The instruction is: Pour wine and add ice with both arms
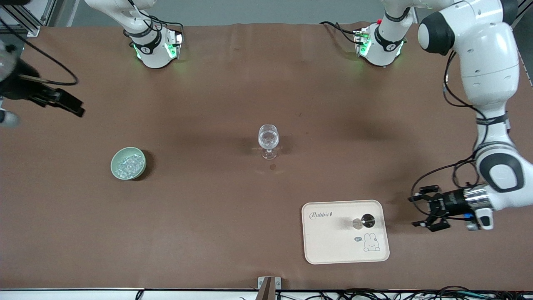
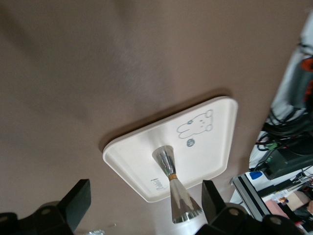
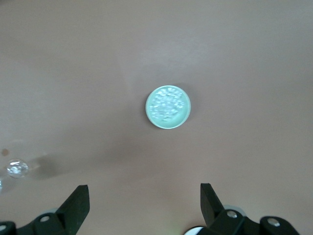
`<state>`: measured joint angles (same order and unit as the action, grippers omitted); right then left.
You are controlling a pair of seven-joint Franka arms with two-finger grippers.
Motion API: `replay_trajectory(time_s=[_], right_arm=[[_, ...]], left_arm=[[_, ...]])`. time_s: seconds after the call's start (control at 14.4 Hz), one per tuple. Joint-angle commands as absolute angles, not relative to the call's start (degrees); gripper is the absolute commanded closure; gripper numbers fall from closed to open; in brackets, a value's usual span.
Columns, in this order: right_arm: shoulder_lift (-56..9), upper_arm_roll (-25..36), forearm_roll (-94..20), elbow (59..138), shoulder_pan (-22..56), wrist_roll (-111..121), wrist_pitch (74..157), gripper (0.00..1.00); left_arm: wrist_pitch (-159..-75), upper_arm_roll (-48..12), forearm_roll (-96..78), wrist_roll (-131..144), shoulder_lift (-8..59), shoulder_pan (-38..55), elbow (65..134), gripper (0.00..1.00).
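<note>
A clear wine glass stands upright mid-table. A pale green bowl holds a heap of ice, toward the right arm's end. A steel hourglass jigger stands on a white rabbit tray. My left gripper is open and empty, low beside the tray at the left arm's end. In the left wrist view it faces the jigger and tray. My right gripper is open and empty, up in the air at the right arm's end. In the right wrist view it looks down on the bowl, ice and glass.
The brown table runs to its front edge, where a small bracket sits. Both arm bases stand at the table's top edge. Cables lie along the front edge.
</note>
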<state>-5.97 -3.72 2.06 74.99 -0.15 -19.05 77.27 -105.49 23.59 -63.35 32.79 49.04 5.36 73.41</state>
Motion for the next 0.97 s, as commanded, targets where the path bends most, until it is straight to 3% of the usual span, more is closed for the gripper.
replay_trajectory(time_s=[0.0,0.14,0.42,0.7,0.9], right_arm=[[-3.6,0.2,0.4,77.9,-1.7,-14.3,78.1,0.0],[-3.8,2.7,-1.5,78.1,-1.8,-11.9,80.1,0.0],[-4.0,7.4,-1.4,79.0,1.1,-9.2,82.0,0.0],[-3.8,7.1,-1.5,81.0,1.1,-9.1,83.7,0.0],[-3.7,3.1,-1.5,81.0,-3.1,-9.1,83.3,0.0]], left_arm=[[-105.2,26.4,-58.7,32.5,46.2,5.8,69.1,0.0],[-106.8,26.6,-58.5,33.2,43.5,5.9,66.1,0.0],[-106.4,26.6,-52.2,34.5,33.6,6.1,67.1,0.0],[-102.7,14.9,-23.2,18.8,23.3,4.3,68.5,0.0],[-97.9,13.5,-18.6,4.8,19.6,4.0,69.1,0.0]])
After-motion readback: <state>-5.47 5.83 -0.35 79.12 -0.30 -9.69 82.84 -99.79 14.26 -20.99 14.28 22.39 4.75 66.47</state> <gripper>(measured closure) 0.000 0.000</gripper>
